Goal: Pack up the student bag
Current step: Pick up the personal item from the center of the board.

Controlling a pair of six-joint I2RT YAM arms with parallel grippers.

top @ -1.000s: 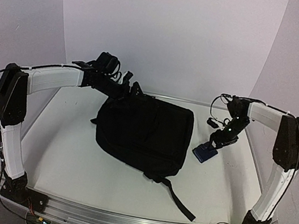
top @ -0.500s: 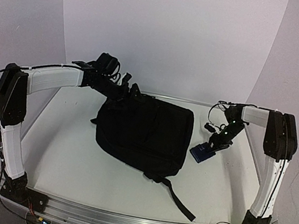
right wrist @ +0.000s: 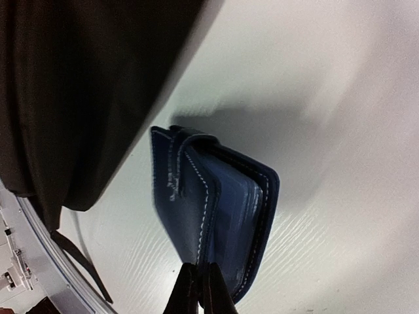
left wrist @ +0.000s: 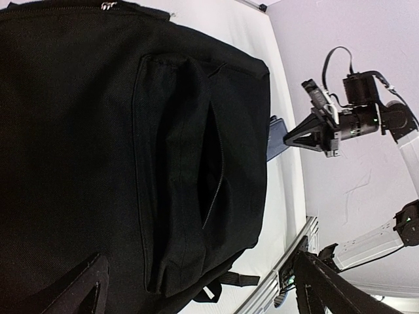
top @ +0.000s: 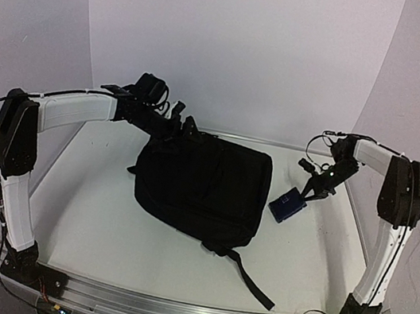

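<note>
The student bag (top: 201, 184), a large black backpack, lies flat mid-table, and its front pocket (left wrist: 211, 176) gapes unzipped in the left wrist view. My left gripper (top: 177, 122) hovers open at the bag's far top edge, its fingers (left wrist: 82, 288) spread wide with nothing between them. A small dark-blue wallet-like pouch (top: 285, 204) with white stitching sits just right of the bag, tilted. My right gripper (right wrist: 200, 292) is shut on the near edge of one leaf of the pouch (right wrist: 216, 209). That gripper (left wrist: 294, 138) and the pouch (left wrist: 275, 137) also show in the left wrist view.
A black strap (top: 250, 280) trails from the bag toward the front right. An aluminium rail (top: 168, 311) runs along the near edge. White walls close in the back and both sides.
My right gripper has closed from open onto the pouch's edge and pulled it slightly toward the back, tilting it. The left arm and the bag have stayed put.
</note>
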